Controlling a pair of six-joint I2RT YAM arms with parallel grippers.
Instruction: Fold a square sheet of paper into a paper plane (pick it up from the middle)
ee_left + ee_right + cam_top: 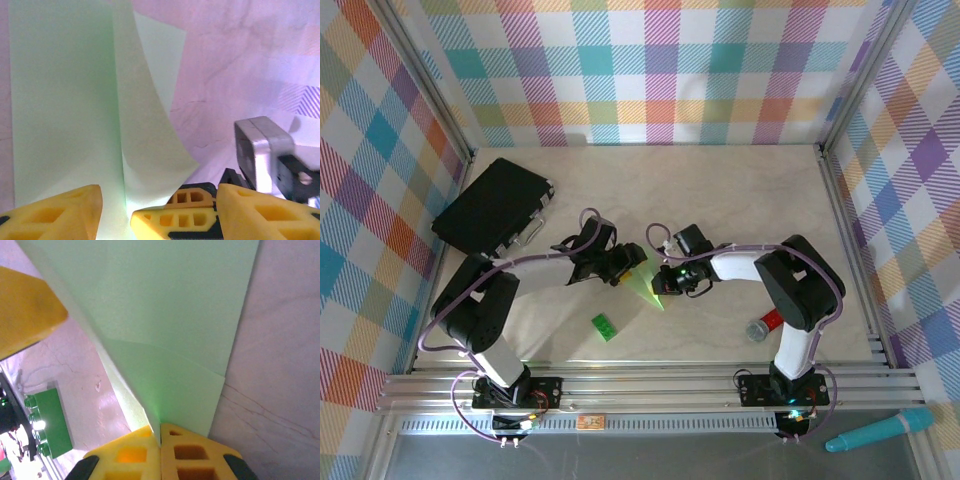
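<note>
The pale-green paper sheet (65,100), partly folded, lay near the middle of the surface (720,190) between the two arms. One flap (145,130) stood up and curled along a lengthwise crease. The right gripper (160,432) had its fingers pressed together on the sheet's creased edge. The left gripper (159,194) had its fingers apart, one on either side of the sheet and of the right fingers, gripping nothing. Risks, as judged: the raised flap was unsupported and could spring flat, or crease off-line, if the left fingers closed on it askew. The single narrow pinch could let so thin a sheet slip or tear should the arms pull against each other. The two sets of fingers stood very close and could collide. A bright-green toy brick (605,327) lay near the sheet, on the side towards the arm bases, and could snag a dragged corner. Materials: the paper was thin, matte and plain, and the fingers were yellow moulded plastic with open cells. The surface was pale, smooth and marble-veined, and the brick was glossy and studded.
</note>
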